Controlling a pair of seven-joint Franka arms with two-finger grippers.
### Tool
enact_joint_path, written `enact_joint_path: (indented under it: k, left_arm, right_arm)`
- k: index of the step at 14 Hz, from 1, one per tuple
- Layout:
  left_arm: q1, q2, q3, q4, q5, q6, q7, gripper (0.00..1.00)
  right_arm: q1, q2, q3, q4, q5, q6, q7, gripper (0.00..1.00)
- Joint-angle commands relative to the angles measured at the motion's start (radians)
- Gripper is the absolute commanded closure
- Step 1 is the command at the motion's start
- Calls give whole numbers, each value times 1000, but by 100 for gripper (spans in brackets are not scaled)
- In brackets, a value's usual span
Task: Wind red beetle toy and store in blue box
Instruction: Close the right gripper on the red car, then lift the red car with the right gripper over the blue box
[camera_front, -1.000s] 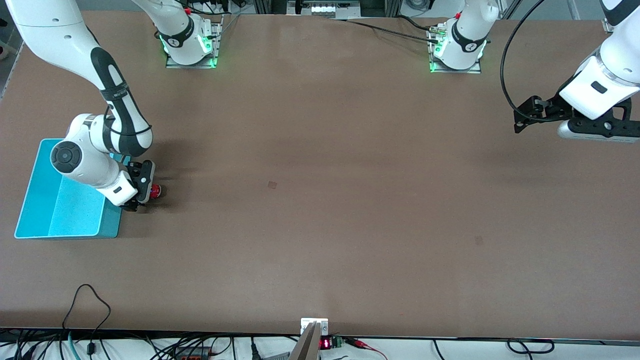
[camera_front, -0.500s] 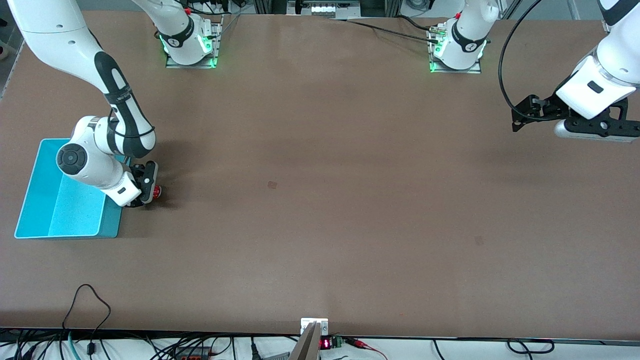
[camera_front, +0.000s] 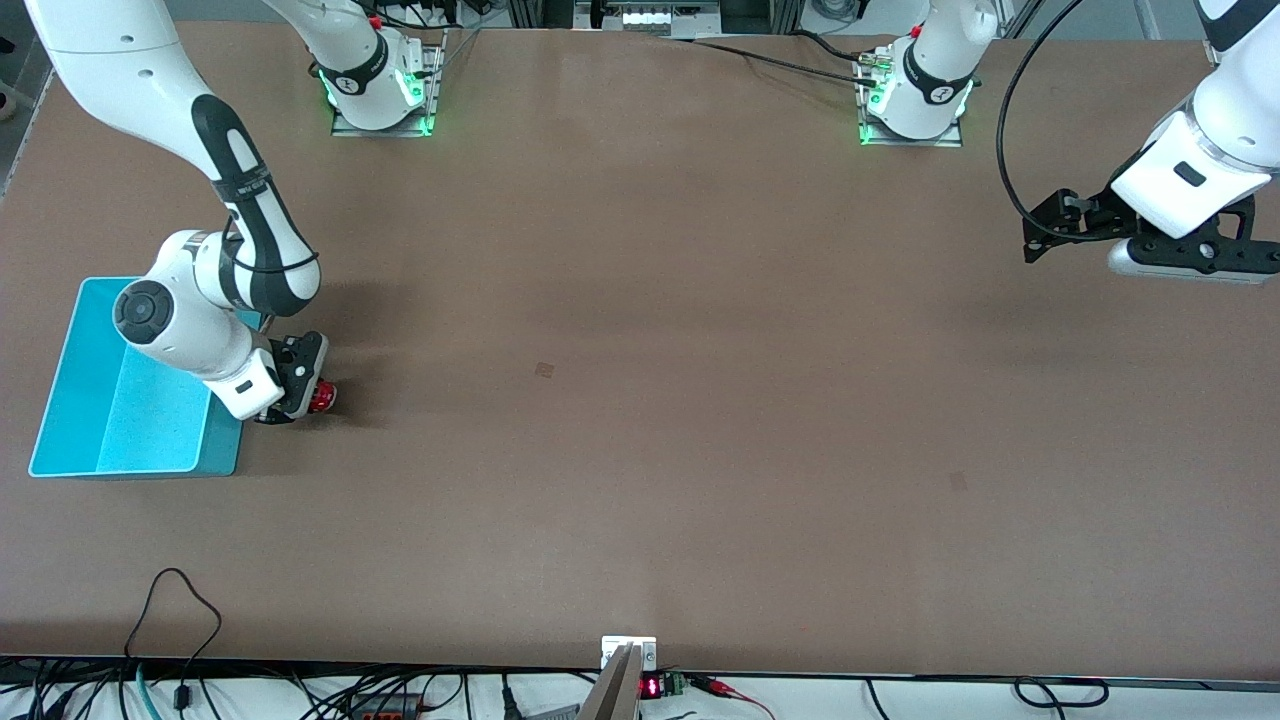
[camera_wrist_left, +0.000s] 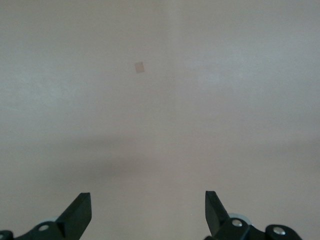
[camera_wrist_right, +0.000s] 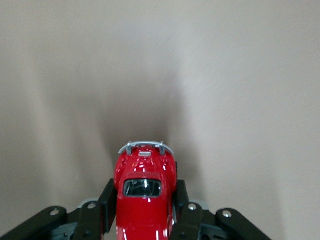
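The red beetle toy (camera_front: 321, 398) sits low at the table beside the blue box (camera_front: 100, 420), at the right arm's end of the table. My right gripper (camera_front: 310, 395) is shut on the toy, a finger pressed against each side of its glossy body (camera_wrist_right: 145, 195); its silvery bumper points away from the wrist. The blue box stands with only its speckled floor showing, partly hidden by the right arm. My left gripper (camera_front: 1045, 232) is open and empty, waiting high over the left arm's end of the table; its fingertips (camera_wrist_left: 80, 210) stand wide apart.
Both arm bases (camera_front: 380, 95) stand at the table's edge farthest from the front camera. A small dark mark (camera_front: 544, 370) lies on the brown table near the middle. Cables (camera_front: 170, 600) hang at the edge nearest the front camera.
My right gripper has moved with the toy a little toward the front camera and away from the box. The left gripper stayed still.
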Motion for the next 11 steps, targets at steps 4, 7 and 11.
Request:
enact_joint_path:
  k: [4, 7, 11]
  left_arm:
    - [0, -2, -3, 19, 10, -21, -12, 0]
    - [0, -1, -3, 19, 10, -23, -12, 0]
    - [1, -2, -3, 19, 10, -23, -10, 0]
  right_arm:
    - [7, -107, -4, 57, 59, -22, 348, 74]
    - [-35, -107, -8, 96, 58, -33, 641, 75]
    - [-87, -119, -18, 105, 55, -118, 806, 82]
